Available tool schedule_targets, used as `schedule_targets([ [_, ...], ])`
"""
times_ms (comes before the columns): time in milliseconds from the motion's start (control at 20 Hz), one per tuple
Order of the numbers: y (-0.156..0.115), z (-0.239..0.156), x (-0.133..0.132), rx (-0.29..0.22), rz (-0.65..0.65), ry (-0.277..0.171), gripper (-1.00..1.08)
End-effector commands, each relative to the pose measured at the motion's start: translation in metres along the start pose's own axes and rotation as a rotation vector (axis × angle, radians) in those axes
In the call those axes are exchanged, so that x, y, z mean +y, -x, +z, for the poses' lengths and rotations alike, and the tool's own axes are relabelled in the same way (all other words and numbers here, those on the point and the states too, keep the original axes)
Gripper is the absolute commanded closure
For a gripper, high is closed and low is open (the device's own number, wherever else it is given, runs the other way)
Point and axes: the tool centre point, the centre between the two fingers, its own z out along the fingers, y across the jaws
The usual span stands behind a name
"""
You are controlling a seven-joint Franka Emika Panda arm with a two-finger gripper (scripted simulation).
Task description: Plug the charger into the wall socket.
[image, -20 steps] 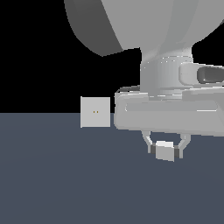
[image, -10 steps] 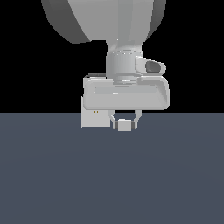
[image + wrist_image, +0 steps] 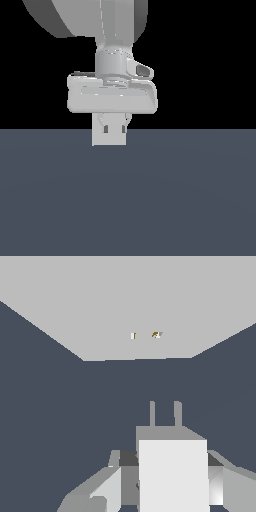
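The charger (image 3: pixel 172 471) is being held between the closed-in jaws, its two prongs (image 3: pixel 165 413) being pointed straight ahead at the wall socket (image 3: pixel 135 311). The socket's two holes (image 3: pixel 145 335) are lying dead ahead of the jaws, slightly off the prongs' line and apart from them.

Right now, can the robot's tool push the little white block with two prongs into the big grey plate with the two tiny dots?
Probably yes. The tool holds the small white boxy charger, its prongs pointing at the flat grey square socket plate, with nothing between them.

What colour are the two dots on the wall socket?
Orange-brown, on the light-grey wall socket; the wrist view shows the dots best.
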Motion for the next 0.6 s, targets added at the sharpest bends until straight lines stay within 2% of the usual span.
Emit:
schedule_targets([
  [0, -0.0028, -0.0027, -0.0063, -0.001, -0.028, -0.002, 1.08],
  [550, -0.0043, -0.0029, -0.0082, -0.001, -0.034, -0.003, 1.08],
])
